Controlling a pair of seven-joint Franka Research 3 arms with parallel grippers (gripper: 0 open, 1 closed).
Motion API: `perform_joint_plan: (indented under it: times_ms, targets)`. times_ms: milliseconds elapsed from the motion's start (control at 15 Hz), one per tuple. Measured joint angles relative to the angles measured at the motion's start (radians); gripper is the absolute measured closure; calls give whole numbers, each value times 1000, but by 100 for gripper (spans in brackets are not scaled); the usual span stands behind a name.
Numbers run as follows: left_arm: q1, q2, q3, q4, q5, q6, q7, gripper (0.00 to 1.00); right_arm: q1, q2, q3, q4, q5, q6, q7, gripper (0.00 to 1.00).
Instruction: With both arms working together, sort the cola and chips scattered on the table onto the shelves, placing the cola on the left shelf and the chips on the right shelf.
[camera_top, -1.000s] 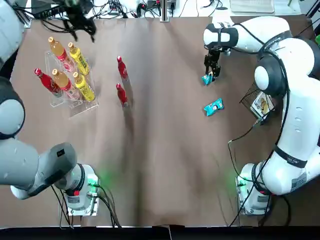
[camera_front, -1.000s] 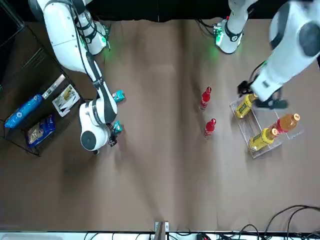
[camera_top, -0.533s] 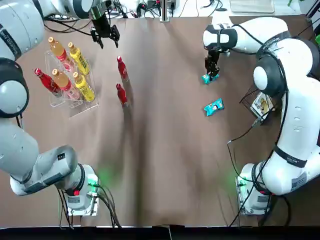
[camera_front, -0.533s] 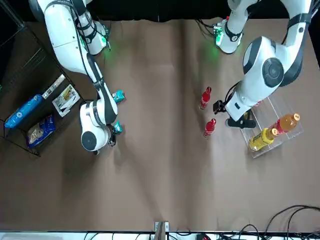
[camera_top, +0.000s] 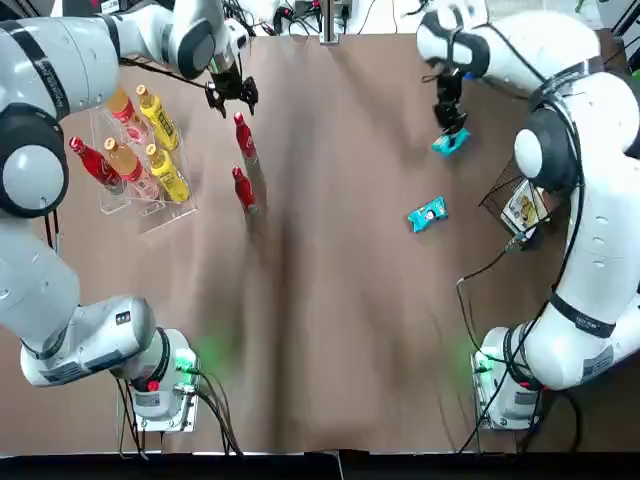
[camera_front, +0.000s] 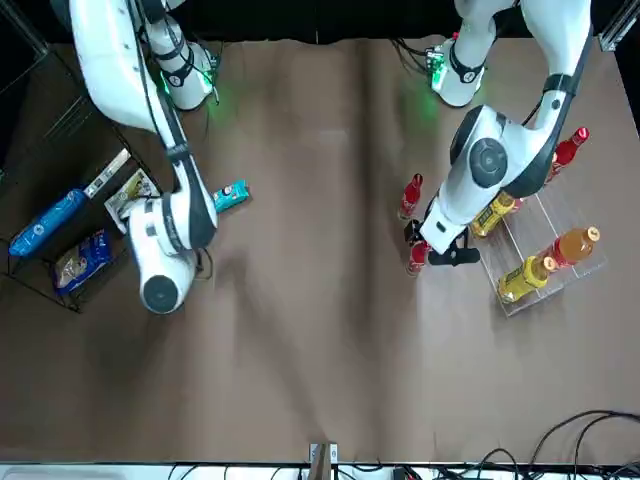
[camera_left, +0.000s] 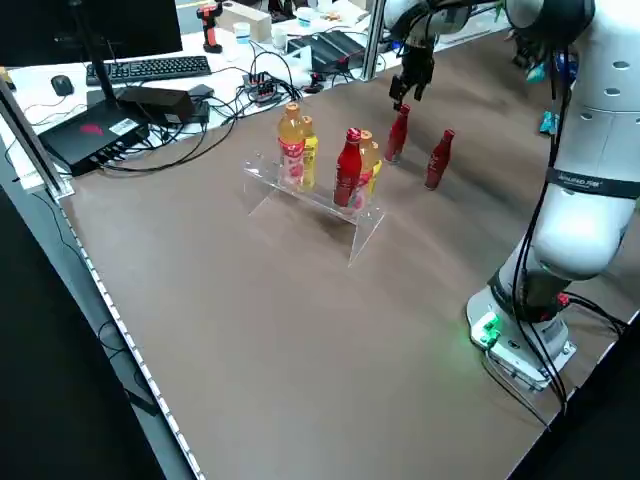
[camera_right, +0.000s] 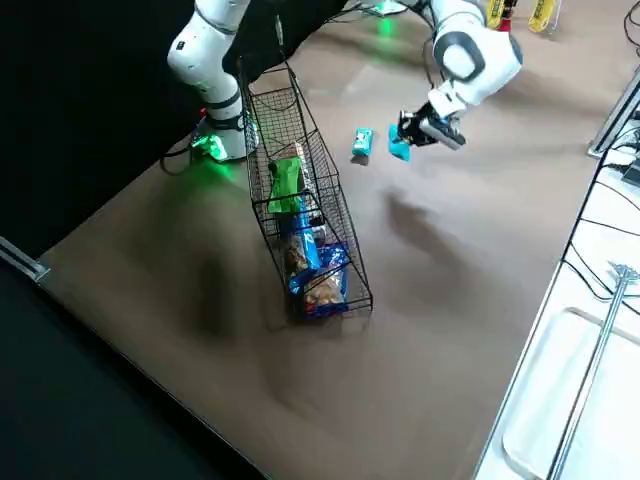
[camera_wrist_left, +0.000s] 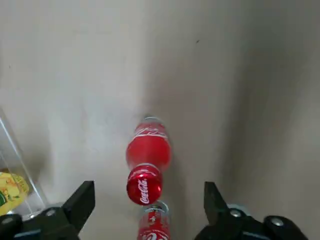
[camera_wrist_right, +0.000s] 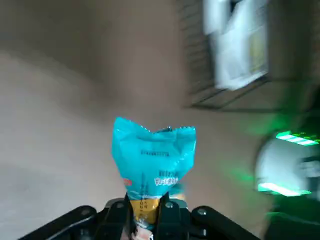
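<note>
The right claw (camera_wrist_right: 145, 215), clamped on a cyan chip packet (camera_wrist_right: 152, 160), has lifted it off the surface toward the wire shelf (camera_right: 300, 215); the left claw (camera_wrist_left: 145, 210) (fingers apart) has swung over the farther cola bottle (camera_top: 243, 137), ready to grasp

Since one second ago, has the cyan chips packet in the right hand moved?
Yes. The held chips packet went up off the table and toward the black wire shelf.
</note>
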Motion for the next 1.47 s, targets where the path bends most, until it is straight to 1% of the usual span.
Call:
perform_joint_plan:
  times_ms: [67,133,200,333,400,467,533,600,667,733,800,867,1000,1067,1133,1200,1333,1400,1467]
  targets:
    - [1,7,0,-8,12,2,-11,7,0,-30,-22,16,-25,-85,-46,81]
    - [2,11,1,-12,15,4,-18,11,-1,-65,-51,28,-38,-158,-103,81]
    - [2,13,2,-13,15,4,-20,19,-1,-104,-84,36,-45,-214,-171,81]
    - [3,12,2,-13,15,4,-30,22,-5,-190,-146,47,-59,-287,-283,81]
    - [3,12,2,-13,16,4,-36,30,-9,-229,-163,52,-78,-321,-323,81]
    - [3,12,2,-13,16,4,-44,38,-12,-261,-170,59,-107,-352,-357,81]
    - [3,12,2,-12,16,4,-52,38,-14,-283,-172,67,-139,-380,-389,81]
    - [3,12,2,-12,16,4,-58,39,-14,-294,-173,80,-174,-407,-422,81]
    - [2,12,2,-12,16,4,-65,45,-14,-296,-173,97,-212,-438,-461,81]
    - [2,11,2,-12,16,4,-71,45,-13,-296,-176,111,-256,-466,-508,81]
    - [2,11,2,-12,16,4,-74,49,-13,-295,-182,122,-301,-484,-564,81]
    - [2,11,2,-12,16,4,-76,49,-13,-295,-191,132,-344,-493,-623,81]
    - [2,11,2,-12,16,3,-89,56,-13,-296,-222,152,-395,-503,-721,81]
    - [2,11,1,-11,16,4,-98,56,-13,-296,-246,160,-404,-505,-755,81]
    - [2,10,1,-10,16,4,-109,64,-13,-297,-271,166,-405,-505,-781,81]
    - [2,10,2,-9,17,4,-116,69,-15,-297,-293,168,-406,-503,-802,81]
    - [3,10,2,-8,17,4,-129,69,-38,-297,-309,168,-406,-494,-824,81]
    - [7,7,2,9,17,2,-133,69,-71,-297,-310,164,-406,-461,-836,81]
    - [12,0,2,28,18,-18,-133,69,-86,-297,-310,159,-406,-446,-841,81]
